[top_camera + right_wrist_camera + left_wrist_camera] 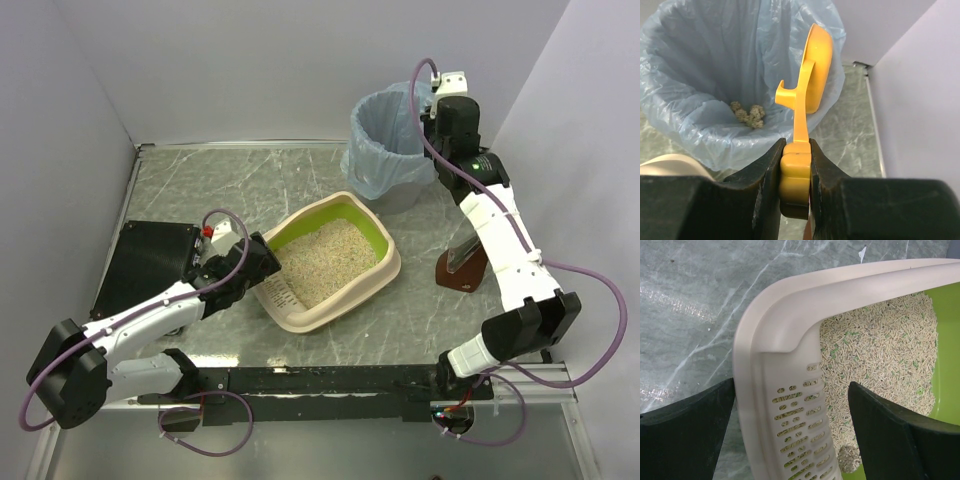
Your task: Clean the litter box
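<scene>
Litter box (372,232): sits near the middle of the desk (200,190), set at a diagonal, slotted lip toward the left arm. The bin (400,195) stands just beyond its far end. Litter (880,350) covers the floor, pale pellets with a few green flecks; one small clump (850,457) lies by the green wall in the left wrist view.

Left end effector (791,390): jaws wide apart, holding nothing. The fingers straddle the lip corner of the box, one outside over the desk, one over the litter. Contact with the rim cannot be confirmed.

Right end effector (796,145): clamped on the handle of the orange scoop (815,70). The scoop is held on edge above the bin's mouth, bowl facing away from the camera.

Bin: lined with a light-blue bag (700,60). Several clumps (747,115) lie at the bottom.

Other items: a black pad (145,260) at the left edge of the desk; a brown stand (462,268) to the right of the box, near the right arm.
</scene>
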Controlling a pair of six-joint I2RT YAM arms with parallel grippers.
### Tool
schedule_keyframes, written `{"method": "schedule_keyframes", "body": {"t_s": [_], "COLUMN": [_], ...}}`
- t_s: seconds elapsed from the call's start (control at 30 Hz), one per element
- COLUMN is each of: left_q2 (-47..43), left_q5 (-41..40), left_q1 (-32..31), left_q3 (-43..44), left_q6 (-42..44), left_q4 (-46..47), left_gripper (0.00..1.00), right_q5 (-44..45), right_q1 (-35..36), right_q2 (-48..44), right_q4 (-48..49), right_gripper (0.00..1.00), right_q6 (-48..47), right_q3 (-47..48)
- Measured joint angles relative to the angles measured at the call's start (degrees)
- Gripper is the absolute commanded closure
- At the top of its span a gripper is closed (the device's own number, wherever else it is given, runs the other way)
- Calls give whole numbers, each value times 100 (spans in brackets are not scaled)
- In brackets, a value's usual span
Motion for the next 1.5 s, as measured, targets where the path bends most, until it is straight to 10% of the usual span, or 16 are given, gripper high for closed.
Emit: {"method": "schedule_keyframes", "body": {"t_s": [0.57,1.13,1.5], "left_q2": [-715,-629,553], "left_q5": [57,428,2048], "left_q1": [0,0,184], "left_q3": [7,448,1344], "left_q6": [863,2514,5501], "left_q4": [-28,155,1397], "left_gripper": [3,3,3], "right_q5": [-448,-5359,-5626], "right_q1": [2,-9,2], "right_q2": [-1703,-2417,-2310], "right_q4": [356,1051,55], "right_gripper": [99,100,100], "right_q6": [861,2813,2935], "right_q3": [-262,-2461,-3246]}}
